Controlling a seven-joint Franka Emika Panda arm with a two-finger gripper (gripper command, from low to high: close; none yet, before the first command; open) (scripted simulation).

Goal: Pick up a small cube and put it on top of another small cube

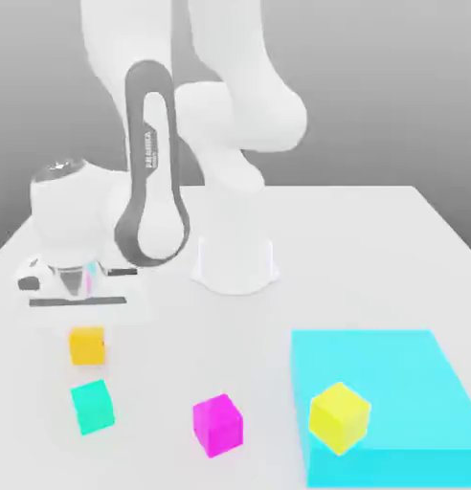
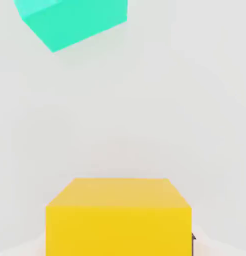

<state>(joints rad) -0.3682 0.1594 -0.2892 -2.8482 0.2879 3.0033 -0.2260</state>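
Note:
An orange-yellow small cube (image 1: 87,345) is held just above the white table at the exterior view's left. My gripper (image 1: 83,304) holds it between its fingers. In the hand view the same cube (image 2: 118,216) looms large and near. A teal small cube (image 1: 92,406) sits just in front of the orange-yellow one, a short gap apart, and it appears in the hand view too (image 2: 75,20). A magenta small cube (image 1: 217,425) lies further toward the exterior view's right.
A large flat cyan block (image 1: 392,383) fills the exterior view's front right, with a yellow cube (image 1: 339,416) on its near left corner. The arm's white base (image 1: 235,258) stands at the table's middle back.

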